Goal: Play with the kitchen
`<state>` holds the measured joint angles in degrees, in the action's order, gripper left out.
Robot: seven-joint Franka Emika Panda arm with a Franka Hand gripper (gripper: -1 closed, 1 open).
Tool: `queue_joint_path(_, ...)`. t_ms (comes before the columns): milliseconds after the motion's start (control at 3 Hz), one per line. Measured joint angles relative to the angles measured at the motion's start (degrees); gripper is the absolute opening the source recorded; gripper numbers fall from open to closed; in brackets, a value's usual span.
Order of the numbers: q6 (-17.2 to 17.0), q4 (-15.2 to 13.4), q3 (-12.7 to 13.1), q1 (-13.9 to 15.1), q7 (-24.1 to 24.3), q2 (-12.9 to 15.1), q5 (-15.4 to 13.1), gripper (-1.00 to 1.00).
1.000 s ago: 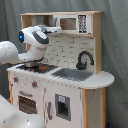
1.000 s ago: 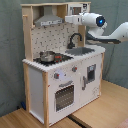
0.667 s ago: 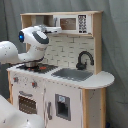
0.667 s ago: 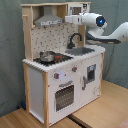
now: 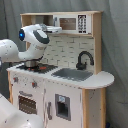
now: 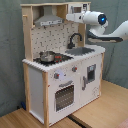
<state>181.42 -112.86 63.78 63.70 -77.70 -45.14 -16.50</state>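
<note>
Wooden floor (image 6: 100, 112) and grey curtain (image 6: 10, 55) frame the kitchen (image 6: 62, 65); the tool's (image 6: 70, 17) state is unclear.

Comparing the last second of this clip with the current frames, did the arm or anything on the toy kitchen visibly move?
Only a slight shift of the arm. The arm stays raised in front of the kitchen's upper shelf, at the height of the microwave cabinet in both exterior views. The pot sits on the stove, and the faucet and sink are as they were. The gripper has closed on the microwave door's handle; nothing was released.
</note>
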Motion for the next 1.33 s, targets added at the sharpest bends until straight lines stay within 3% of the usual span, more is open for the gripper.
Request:
queue_joint_path(1000,4.7,-8.7,-8.1,-11.5,-0.6,0.0,-0.1,-1.00)
queue_joint_path(1333,4.7,-8.7,-8.1,-11.8,-0.6,0.0,-0.1,-1.00)
